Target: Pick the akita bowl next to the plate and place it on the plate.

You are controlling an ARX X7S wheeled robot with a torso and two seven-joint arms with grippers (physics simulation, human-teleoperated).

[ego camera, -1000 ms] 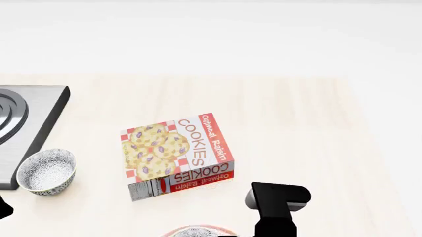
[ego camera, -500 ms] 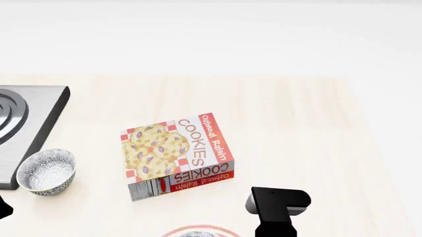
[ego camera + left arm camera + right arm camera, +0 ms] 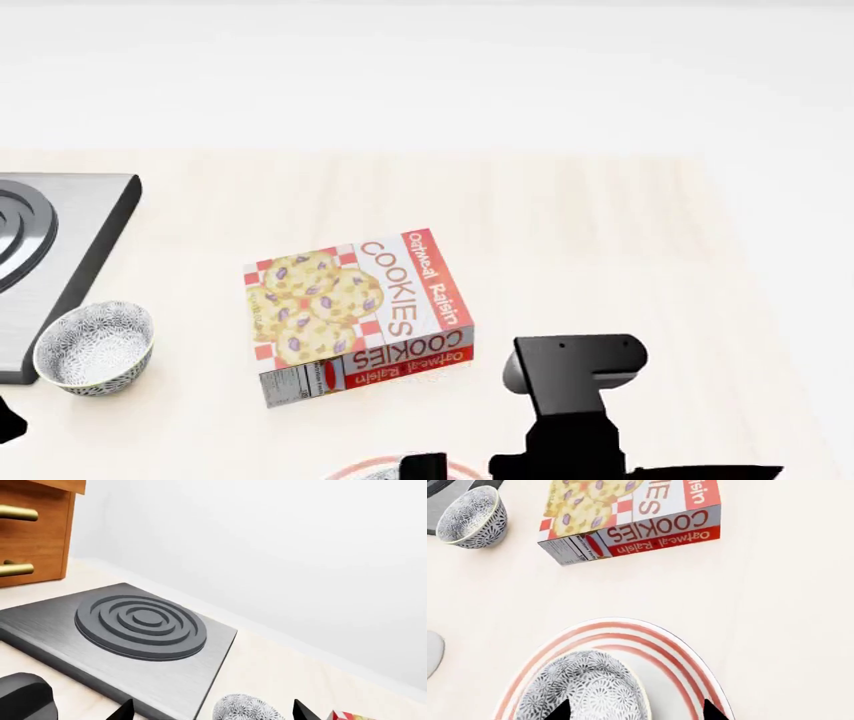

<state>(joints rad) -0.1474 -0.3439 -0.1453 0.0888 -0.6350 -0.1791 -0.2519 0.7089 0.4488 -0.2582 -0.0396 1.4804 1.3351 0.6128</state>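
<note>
Two bowls show, one plate, one cookie box and one stove. The bowl for the task sits on the plate, toward its 7 o'clock side. It is round, so it has no long side, and it sits flat, not tipped. Its skin is full of fine grey-and-white speckles.

The right gripper hangs over it with its tips spread wide. One tip crosses the bowl's edge and the other is over bare plate; I cannot tell if either touches.

The plate is white with red rings, at 6 o'clock from the cookie box.

The other bowl looks the same. It stands mouth up at 9 o'clock from the box, just beside the stove.

The left gripper is spread too, holding nothing, near that bowl.
</note>
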